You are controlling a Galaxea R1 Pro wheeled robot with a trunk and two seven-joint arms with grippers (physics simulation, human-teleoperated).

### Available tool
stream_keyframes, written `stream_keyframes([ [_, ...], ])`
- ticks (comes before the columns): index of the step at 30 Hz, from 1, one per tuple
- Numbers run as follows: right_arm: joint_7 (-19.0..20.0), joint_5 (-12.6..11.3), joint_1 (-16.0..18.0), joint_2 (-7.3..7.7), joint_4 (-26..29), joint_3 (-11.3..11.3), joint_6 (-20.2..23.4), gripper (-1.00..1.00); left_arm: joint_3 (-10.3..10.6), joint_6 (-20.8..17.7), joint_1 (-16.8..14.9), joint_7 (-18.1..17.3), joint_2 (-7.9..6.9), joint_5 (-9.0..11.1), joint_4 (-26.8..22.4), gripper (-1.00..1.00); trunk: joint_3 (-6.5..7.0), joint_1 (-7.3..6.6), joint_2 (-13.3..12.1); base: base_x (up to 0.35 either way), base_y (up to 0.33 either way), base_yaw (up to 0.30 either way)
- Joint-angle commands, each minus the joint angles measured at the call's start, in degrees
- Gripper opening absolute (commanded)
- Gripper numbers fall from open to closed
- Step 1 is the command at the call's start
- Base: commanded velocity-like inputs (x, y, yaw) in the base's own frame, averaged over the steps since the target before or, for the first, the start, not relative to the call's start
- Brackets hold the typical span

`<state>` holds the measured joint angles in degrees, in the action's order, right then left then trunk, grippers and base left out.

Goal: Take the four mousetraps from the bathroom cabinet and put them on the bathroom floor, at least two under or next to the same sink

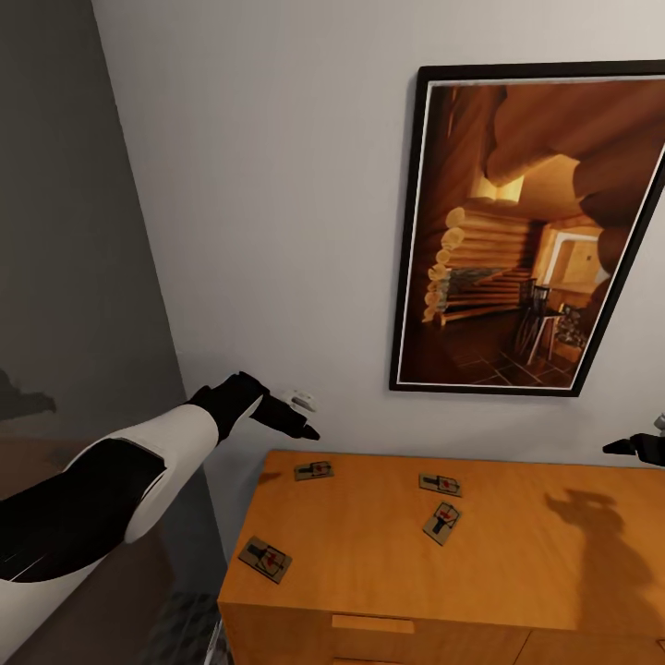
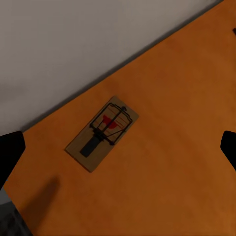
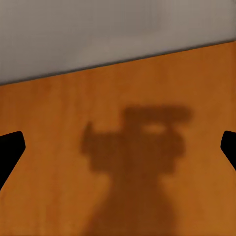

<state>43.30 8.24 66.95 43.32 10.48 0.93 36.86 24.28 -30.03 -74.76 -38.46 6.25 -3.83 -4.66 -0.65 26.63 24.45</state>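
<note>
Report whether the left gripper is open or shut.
Open. In the left wrist view its fingertips sit far apart, holding nothing, with a mousetrap lying flat on the cabinet top between them.

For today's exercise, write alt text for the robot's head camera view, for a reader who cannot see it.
Four mousetraps lie scattered on top of an orange-brown wooden cabinet against a pale wall. The robot's left gripper hovers above the cabinet's back left corner, the right gripper at the picture's right edge. A framed picture of a log interior hangs above.
</note>
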Motion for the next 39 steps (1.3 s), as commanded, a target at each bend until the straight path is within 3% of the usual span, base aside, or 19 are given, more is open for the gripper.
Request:
stream_keyframes([
  [1,0.4,0.6,0.0,0.01,0.1,0.1,0.1,1.00,-0.3,-0.4,0.0,-0.2,0.00,-0.4,-0.1,1.00,-0.07,0.03,0.1,0.000,0.000,0.000],
  [17,0.4,0.6,0.0,0.01,0.1,0.1,0.1,1.00,-0.2,-0.1,0.0,-0.2,-0.09,0.2,-0.1,1.00,-0.07,0.03,0.1,0.000,0.000,0.000],
  [34,0.4,0.6,0.0,0.07,0.1,0.1,0.1,1.00,-0.2,0.0,0.0,-0.2,-0.05,0.3,-0.1,1.00,-3.12,3.76,6.9,0.000,0.000,0.000],
  [39,0.4,0.6,0.0,0.04,0.1,0.1,0.1,1.00,-0.3,0.1,0.0,-0.2,-0.08,0.3,-0.1,1.00,-3.12,3.76,6.9,0.000,0.000,0.000],
])
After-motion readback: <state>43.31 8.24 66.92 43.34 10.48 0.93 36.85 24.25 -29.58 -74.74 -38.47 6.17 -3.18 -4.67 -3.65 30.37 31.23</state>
